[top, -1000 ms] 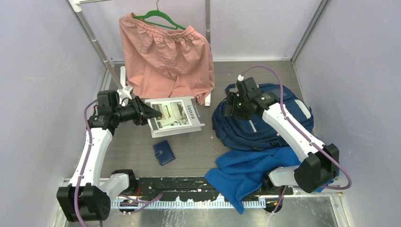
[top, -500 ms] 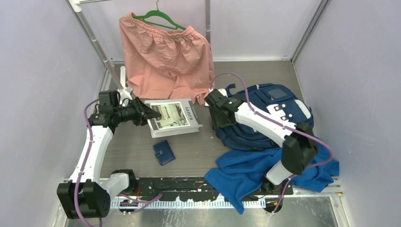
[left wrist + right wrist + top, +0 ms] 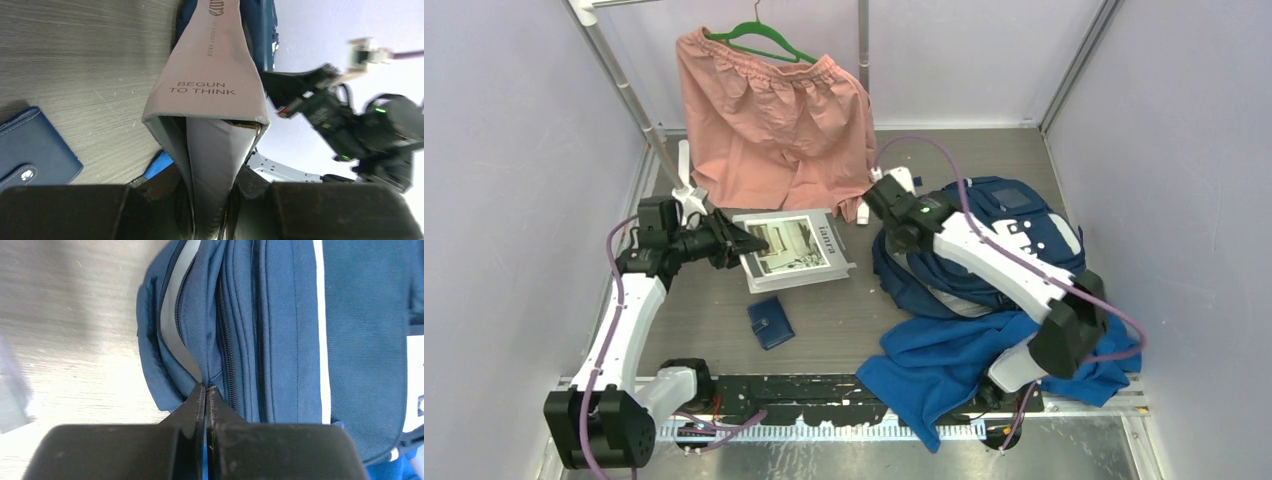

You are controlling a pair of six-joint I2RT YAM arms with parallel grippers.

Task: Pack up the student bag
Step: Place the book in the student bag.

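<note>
The student bag, navy with white stripes, lies at the right of the table. Its zipped opening faces left and gapes, showing grey lining. My right gripper is at that left edge, shut on a fold of the student bag's fabric beside the zip. A grey book is held up in the middle; "BEGUN TO THINK" reads on its cover. My left gripper is shut on the book's left edge, holding it well above the table.
A small navy wallet lies just in front of the book. A royal-blue cloth is heaped at the front right, under the bag's near side. Pink shorts hang on a green hanger at the back, by a rack pole.
The right arm moved slightly at the bag's left edge, and its jaws closed on the fabric. The left gripper still holds the book, shifted very slightly.
</note>
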